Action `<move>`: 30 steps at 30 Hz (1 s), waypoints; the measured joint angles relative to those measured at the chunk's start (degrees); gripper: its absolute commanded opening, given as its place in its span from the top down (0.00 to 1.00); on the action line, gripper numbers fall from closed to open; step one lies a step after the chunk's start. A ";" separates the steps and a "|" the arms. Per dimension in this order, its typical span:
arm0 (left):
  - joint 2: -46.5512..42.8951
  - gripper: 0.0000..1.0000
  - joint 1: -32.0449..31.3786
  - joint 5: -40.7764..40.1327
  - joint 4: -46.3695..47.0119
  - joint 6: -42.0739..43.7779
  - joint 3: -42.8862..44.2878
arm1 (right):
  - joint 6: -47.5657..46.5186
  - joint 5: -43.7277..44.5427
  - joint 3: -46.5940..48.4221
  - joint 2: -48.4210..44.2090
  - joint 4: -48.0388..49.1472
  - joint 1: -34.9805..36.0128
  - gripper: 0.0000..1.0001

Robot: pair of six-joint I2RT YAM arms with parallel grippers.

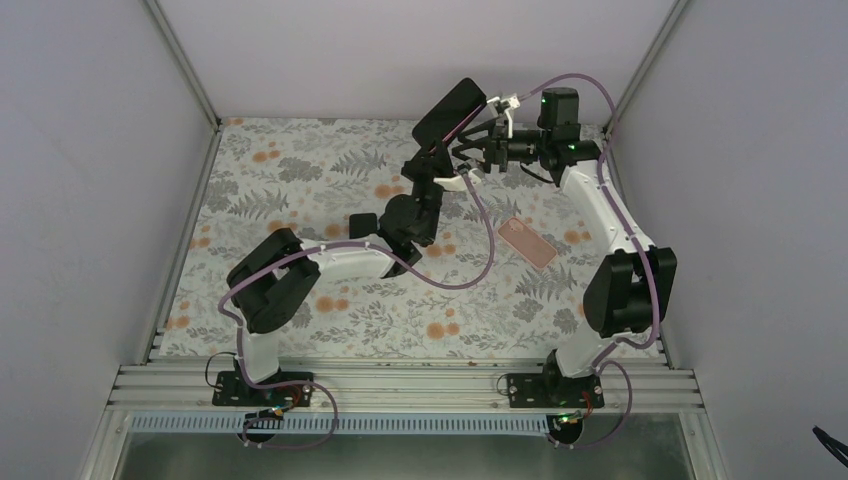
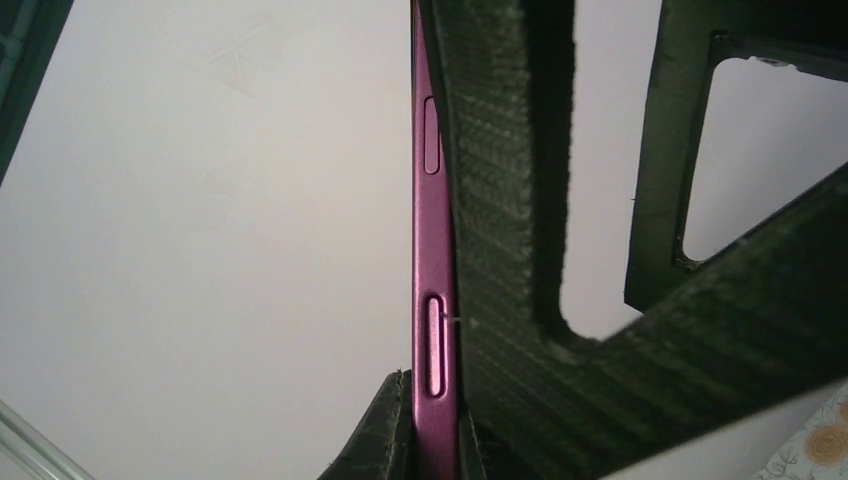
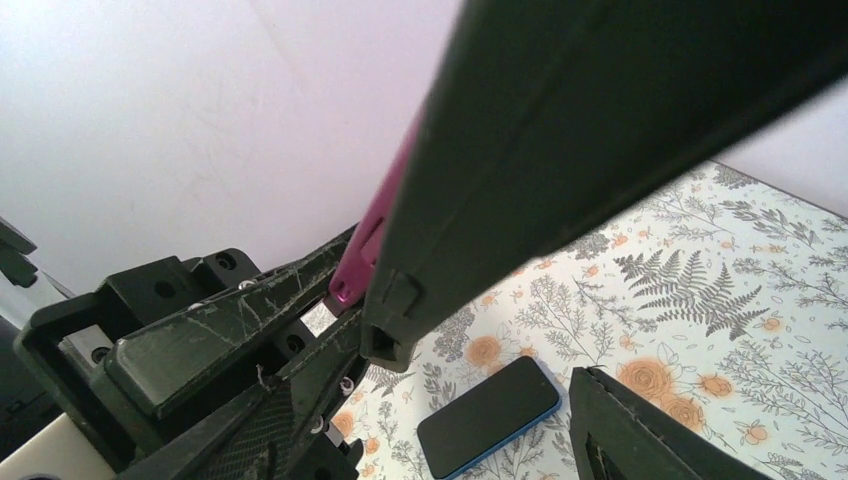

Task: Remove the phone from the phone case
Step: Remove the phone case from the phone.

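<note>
Top view: left gripper [image 1: 432, 150] is clamped on the lower end of the phone [image 1: 450, 110], held aloft with its dark face tilted, behind and left of the pink phone case [image 1: 527, 243]. The case lies flat on the floral table [image 1: 300, 170]. Right gripper [image 1: 478, 150] sits just beside the phone, behind the case.

Left wrist: the phone's magenta edge and two side buttons show, pinched between the black fingers [image 2: 500, 200].

Right wrist: jaws apart, upper finger [image 3: 600, 120] close against the magenta edge, contact not discernible. A second phone [image 3: 490, 415], black with blue rim, lies on the table; the case is out of frame.
</note>
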 measured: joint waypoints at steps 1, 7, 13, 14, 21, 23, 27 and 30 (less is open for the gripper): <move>0.00 0.98 0.00 0.00 0.00 -0.02 0.00 | 0.20 -0.17 0.00 -0.02 0.17 0.00 0.31; 0.00 0.98 -0.17 -0.02 0.00 0.00 0.00 | 1.31 -0.87 0.04 -0.02 0.52 0.00 0.31; 0.00 0.98 -0.85 -0.07 0.46 0.17 0.00 | 3.19 -1.44 0.26 0.22 1.88 0.00 0.34; 0.00 0.98 -1.05 -0.22 0.72 0.26 0.00 | 3.43 -1.42 0.48 0.39 2.23 0.00 0.34; 0.00 0.98 -1.86 -0.83 1.55 0.79 0.00 | 4.42 -1.09 0.70 1.14 4.35 -0.35 0.46; 0.00 0.98 -1.97 -1.03 1.66 0.92 0.00 | 4.94 -0.92 0.70 1.16 4.72 -0.52 0.52; 0.00 0.98 -2.10 -1.62 1.75 1.33 0.00 | 5.90 -0.87 0.68 1.25 5.53 -0.66 0.55; 0.00 0.98 -2.27 -2.25 1.53 1.62 0.00 | 6.93 -1.44 0.68 1.75 6.16 -0.66 0.53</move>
